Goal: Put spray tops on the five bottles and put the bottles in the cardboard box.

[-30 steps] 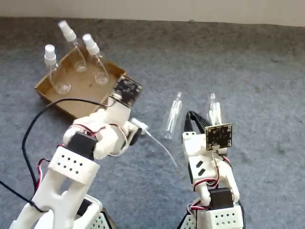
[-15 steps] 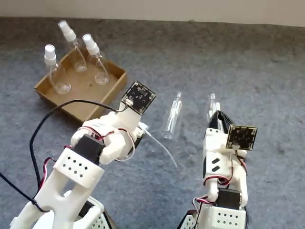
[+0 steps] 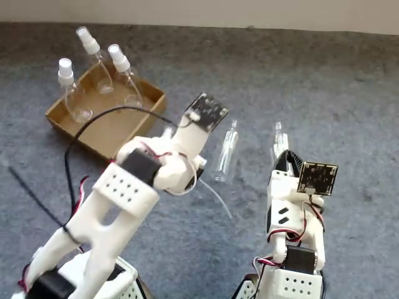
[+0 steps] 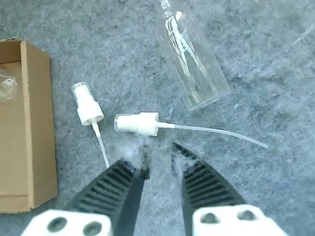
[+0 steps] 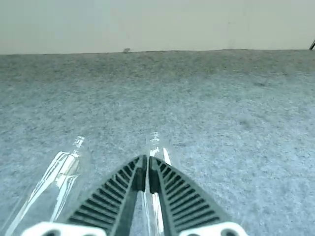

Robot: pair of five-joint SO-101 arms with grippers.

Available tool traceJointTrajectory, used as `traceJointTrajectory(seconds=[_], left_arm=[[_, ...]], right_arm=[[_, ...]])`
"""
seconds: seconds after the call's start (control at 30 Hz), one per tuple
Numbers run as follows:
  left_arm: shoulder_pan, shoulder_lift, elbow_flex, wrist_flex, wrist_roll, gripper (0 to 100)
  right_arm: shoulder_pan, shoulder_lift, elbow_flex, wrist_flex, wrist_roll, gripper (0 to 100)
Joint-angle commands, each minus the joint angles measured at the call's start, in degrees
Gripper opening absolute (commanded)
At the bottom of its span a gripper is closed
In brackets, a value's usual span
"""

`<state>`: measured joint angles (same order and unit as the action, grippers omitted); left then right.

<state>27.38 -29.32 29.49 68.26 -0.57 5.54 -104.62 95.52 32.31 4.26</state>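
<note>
The left end effector [image 4: 160, 157] is released, jaws apart just beside a loose spray top [image 4: 138, 123] lying on the bench [image 4: 275, 98]. The right end effector [image 5: 147, 164] is clenched above an uncapped bottle [image 5: 154, 140]. The cardboard box [image 4: 37, 128] holds three capped bottles [image 3: 73, 99].

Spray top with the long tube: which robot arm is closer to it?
Left. The left gripper sits right beside the spray top; the right gripper is off at a bottle.

Probably an ordinary indoor room, home or office: grey carpet [image 3: 349, 75] runs back to a plain pale wall [image 5: 157, 24].
</note>
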Motion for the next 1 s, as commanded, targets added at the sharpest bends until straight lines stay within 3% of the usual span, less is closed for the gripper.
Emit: traceJointTrajectory(seconds=[0.0,0.23,0.47,0.63,0.8,0.87,0.97], left_arm=[[1.01,11.47,-14.64,3.08,0.97,3],[0.84,32.22,-36.44,12.04,0.97,3],[0.92,49.98,-59.21,27.25,0.97,3],[1.01,57.98,-72.31,29.36,0.97,4],[0.40,66.51,-81.98,29.80,1.76,24],[0.40,68.88,-84.26,29.71,5.45,32],[0.92,71.96,-87.25,29.36,7.21,37]], right_arm=[[0.84,-0.48,6.64,0.31,0.44,0.5],[0.84,-0.57,6.64,2.15,0.53,0.5],[0.84,-0.57,6.64,2.24,0.53,0.5],[0.84,-0.57,6.64,2.24,0.53,0.5],[0.84,-0.48,6.64,2.24,0.53,0.5],[0.84,-0.48,6.64,2.24,0.53,0.5],[0.84,-0.48,6.64,2.24,0.53,0.5]])
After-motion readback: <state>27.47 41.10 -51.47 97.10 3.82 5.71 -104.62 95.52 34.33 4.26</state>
